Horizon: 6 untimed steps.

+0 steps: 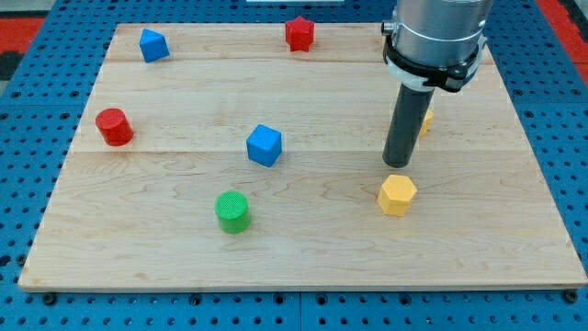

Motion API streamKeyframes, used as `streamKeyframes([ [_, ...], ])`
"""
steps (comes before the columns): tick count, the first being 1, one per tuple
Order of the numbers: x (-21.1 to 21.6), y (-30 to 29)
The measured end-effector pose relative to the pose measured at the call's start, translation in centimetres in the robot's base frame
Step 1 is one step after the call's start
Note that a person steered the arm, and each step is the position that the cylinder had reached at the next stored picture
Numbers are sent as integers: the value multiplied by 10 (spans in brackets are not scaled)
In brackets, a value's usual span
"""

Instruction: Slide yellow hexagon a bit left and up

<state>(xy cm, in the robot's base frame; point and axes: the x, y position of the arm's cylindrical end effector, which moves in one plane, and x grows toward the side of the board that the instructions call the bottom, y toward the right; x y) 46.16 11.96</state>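
One dark rod hangs down over the wooden board [303, 267], and my tip [397, 165] sits just at twelve o'clock of the yellow hexagon [397, 195]; the two stand a little apart, with wood showing between them. No pincer is fitted here, so there are no jaws to be apart, together or clamped on anything: the arm ends only in this straight rod, held upright under a grey cylinder with a black collar.

The yellow hexagon lies in the board's lower right part, toward the view's bottom, directly below the tip.

A second yellow block [425, 119] peeps out from behind the rod at about one o'clock of the tip, mostly hidden, its shape not to be made out.

Going outward, a blue cube [264, 144] rests near the middle of the board, at about nine o'clock of the tip and well apart from it. At about eight o'clock of the tip stands a green cylinder [231, 211], below and a little to the view's left of the blue cube.

A red star [299, 34] sits at the board's top edge, at about eleven o'clock of the tip. Far at the view's left, a red cylinder [114, 126] stands near the left edge, and a second blue block [152, 44], angular in form, lies in the top left corner.

Around the board runs a blue pegboard surface [37, 55].
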Motion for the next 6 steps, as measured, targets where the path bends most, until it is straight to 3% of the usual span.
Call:
streamKeyframes([
  [2,-1,-84],
  [3,-2,-3],
  [4,42,65],
  [5,85,21],
  [6,49,-23],
])
